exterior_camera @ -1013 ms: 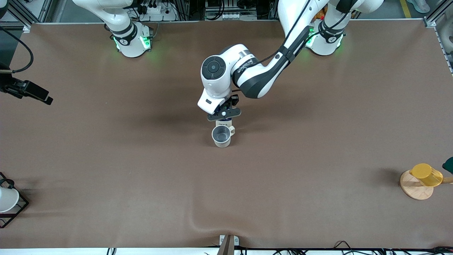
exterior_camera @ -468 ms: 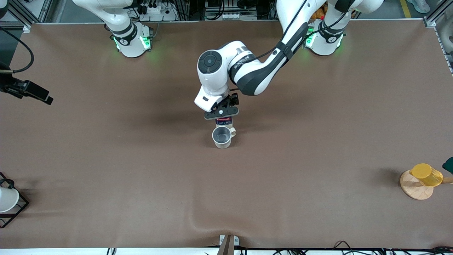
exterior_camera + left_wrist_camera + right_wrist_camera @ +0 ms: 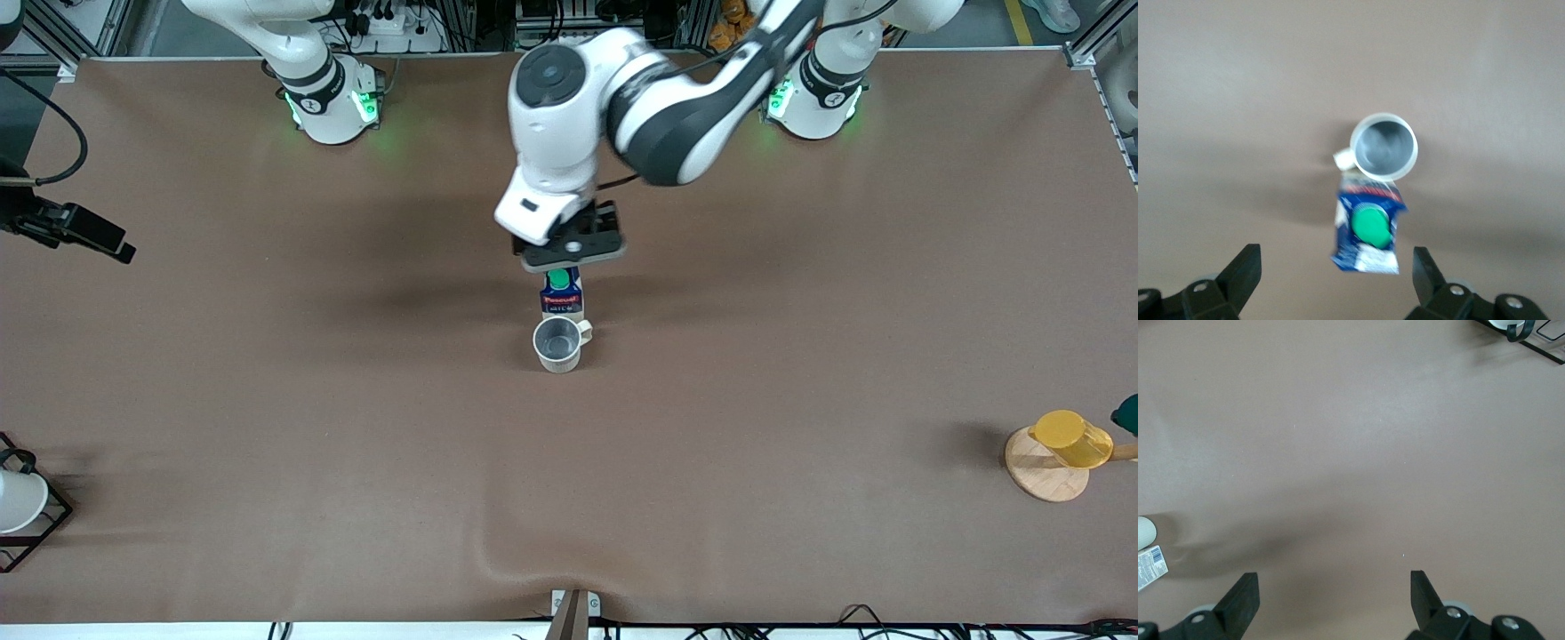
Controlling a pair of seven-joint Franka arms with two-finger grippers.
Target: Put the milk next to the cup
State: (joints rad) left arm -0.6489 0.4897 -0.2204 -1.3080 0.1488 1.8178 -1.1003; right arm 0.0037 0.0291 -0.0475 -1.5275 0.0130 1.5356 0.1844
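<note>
Hovering over milk [image 3: 562, 293]: left end effector [image 3: 570, 251] spread wide, empty; right end effector [image 3: 1331, 600] likewise.

My black fingers [image 3: 1245, 270] hang apart over a milk carton [image 3: 563, 296] that is dark blue on top, with a round green cap [image 3: 1371, 227] and a red-and-white label (the lettering is too small to read). Touching the carton stands a cream-white mug [image 3: 559, 345] with a grey inside. The table cover [image 3: 356, 427] under the mug is plain brown. Well apart from the mug, toward my left arm's end of the table, a yellow cup [image 3: 1071, 438] hangs on a pale wooden mug stand.
</note>
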